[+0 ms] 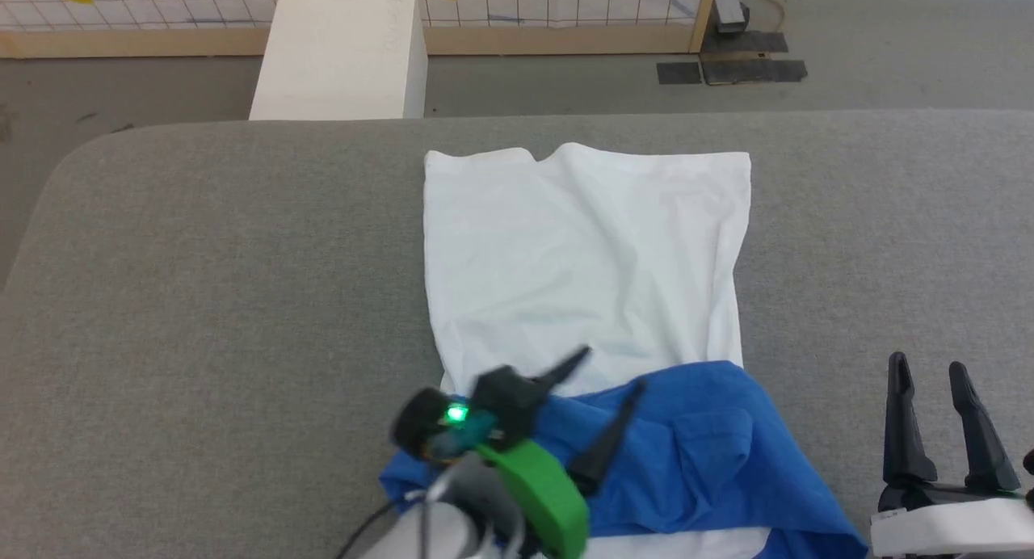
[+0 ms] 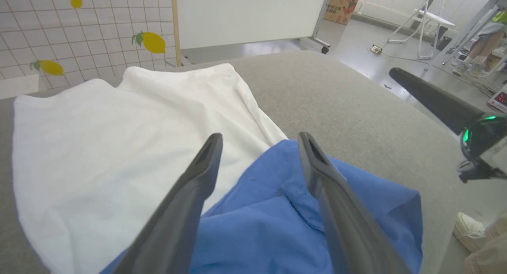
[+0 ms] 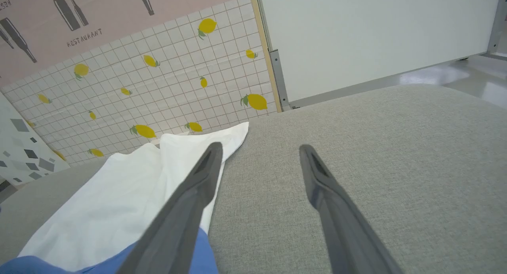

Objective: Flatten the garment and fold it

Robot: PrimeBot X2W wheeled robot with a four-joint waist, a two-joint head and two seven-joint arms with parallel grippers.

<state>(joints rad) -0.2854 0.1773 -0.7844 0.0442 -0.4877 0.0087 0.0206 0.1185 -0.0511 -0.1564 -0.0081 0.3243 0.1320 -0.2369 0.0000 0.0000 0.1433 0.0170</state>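
Bare grey table either side of the garment, left pincer over its blue end, right pincer just beside

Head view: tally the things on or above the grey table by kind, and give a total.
Garment: 1
Grippers: 2, the left gripper and the right gripper, both open
Total: 3

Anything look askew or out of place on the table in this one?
Yes. The garment is not flat: its blue shoulder end lies bunched and skewed over the white body, on the robot's side of the table, and the far hem has a small pucker. Nothing looks spilled or damaged.
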